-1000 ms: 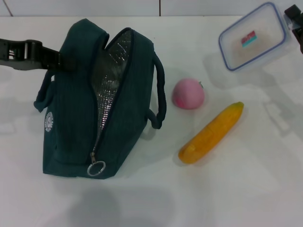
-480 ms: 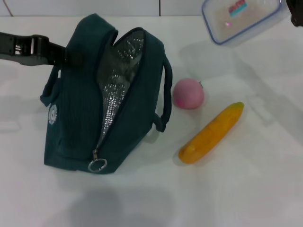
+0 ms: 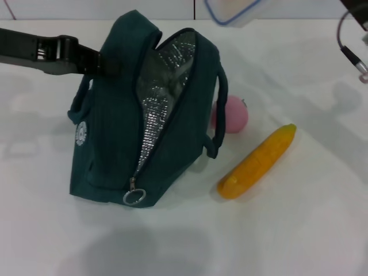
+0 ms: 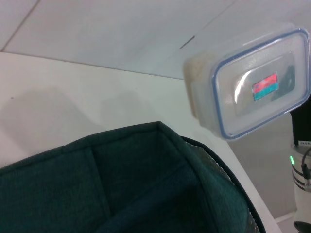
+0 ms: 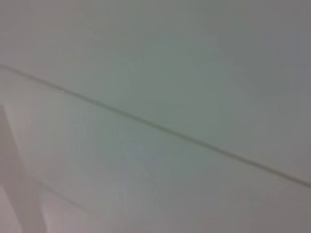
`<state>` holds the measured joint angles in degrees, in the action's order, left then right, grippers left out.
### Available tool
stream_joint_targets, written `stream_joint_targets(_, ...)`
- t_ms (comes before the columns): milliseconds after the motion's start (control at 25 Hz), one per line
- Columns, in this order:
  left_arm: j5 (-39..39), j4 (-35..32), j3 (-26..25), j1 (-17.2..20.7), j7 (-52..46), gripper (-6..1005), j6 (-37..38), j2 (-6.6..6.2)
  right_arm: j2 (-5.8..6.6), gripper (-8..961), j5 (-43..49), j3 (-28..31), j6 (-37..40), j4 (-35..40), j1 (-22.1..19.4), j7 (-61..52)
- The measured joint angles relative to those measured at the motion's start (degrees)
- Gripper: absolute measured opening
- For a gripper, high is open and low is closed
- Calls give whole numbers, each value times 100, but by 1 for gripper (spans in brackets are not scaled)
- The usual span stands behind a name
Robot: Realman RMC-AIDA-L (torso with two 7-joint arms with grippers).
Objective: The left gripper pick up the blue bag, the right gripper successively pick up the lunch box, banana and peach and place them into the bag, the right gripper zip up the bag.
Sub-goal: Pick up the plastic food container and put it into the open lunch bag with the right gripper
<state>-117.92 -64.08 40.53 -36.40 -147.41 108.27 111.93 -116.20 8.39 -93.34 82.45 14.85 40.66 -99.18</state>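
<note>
Left gripper point(image 3: 98, 60) jaws clamped on the open bag point(image 3: 144, 115), lunch box point(image 4: 252, 87) aloft above the bag, right gripper's jaws unseen, peach point(image 3: 234, 114) and banana point(image 3: 257, 161) on table point(image 3: 299, 230) beside the bag

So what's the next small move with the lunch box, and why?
Probably carry the lunch box over the blue bag and lower it in. It hangs in the air beyond the bag, whose zipper gapes open while the left gripper holds the bag's far end.

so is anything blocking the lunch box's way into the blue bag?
Nothing visible. The lunch box is in the air beyond the blue bag, whose zipper gapes, showing only silver lining. The peach and banana lie on the table beside it, off that path.
</note>
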Motion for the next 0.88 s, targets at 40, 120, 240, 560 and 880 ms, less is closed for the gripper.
stream_joint_targets(40, 0, 1, 0, -19, -1, 40, 0, 11, 1, 109, -4, -67, -7, 16, 71, -22)
stream_joint_targets(120, 0, 1, -5, -37, -6, 40, 0, 24, 1, 110, -6, -181, -23, 54, 157, -57)
stream_joint_targets(240, 3, 1, -18, -41, -20, 40, -6, 30, 0, 112, -18, -423, -136, 208, 227, -78)
stream_joint_targets(560, 7, 22, -11, -48, -7, 40, -8, 64, 0, 117, -159, -1024, -388, 366, 279, -82)
stream_joint_targets(880, 7, 57, -36, -75, 9, 40, -10, 85, 1, 122, -173, -1455, -397, 473, 165, -82)
